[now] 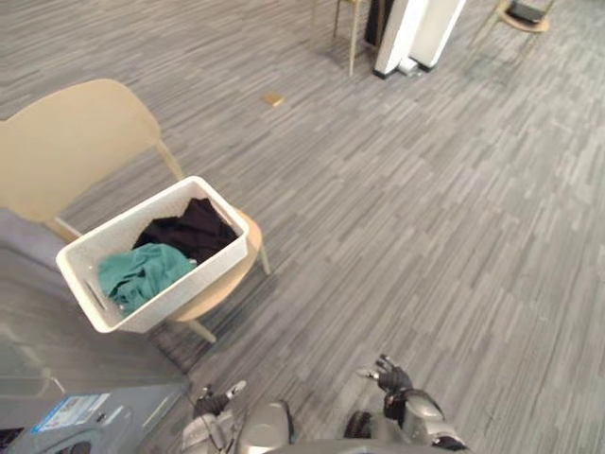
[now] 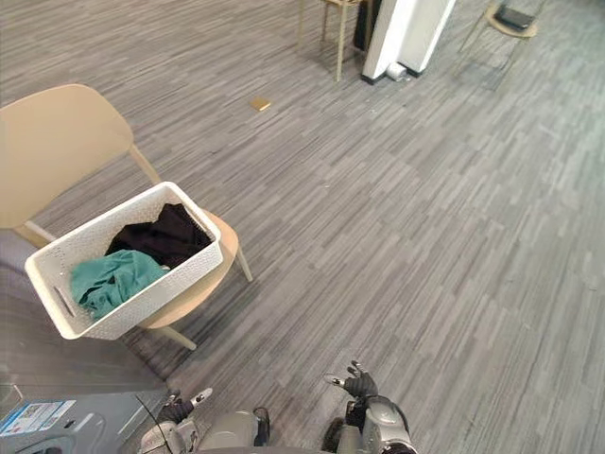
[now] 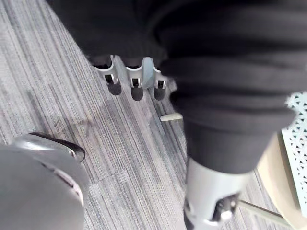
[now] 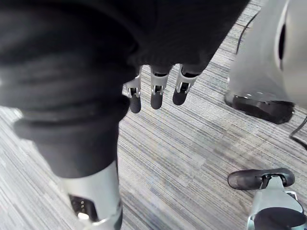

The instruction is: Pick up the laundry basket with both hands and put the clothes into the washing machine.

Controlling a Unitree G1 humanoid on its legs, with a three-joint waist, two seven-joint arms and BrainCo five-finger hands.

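I see the beige moulded chair [image 1: 71, 142] seating the white perforated plastic laundry basket [image 1: 189, 284], probably stiff and light, best gripped at its short ends, holding soft teal and black clothes [image 1: 142, 272], while my left hand [image 1: 213, 402] and right hand [image 1: 392, 378] hang empty, fingers loosely straight.

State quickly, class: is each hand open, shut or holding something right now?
Left hand: open, holding nothing.
Right hand: open, holding nothing.
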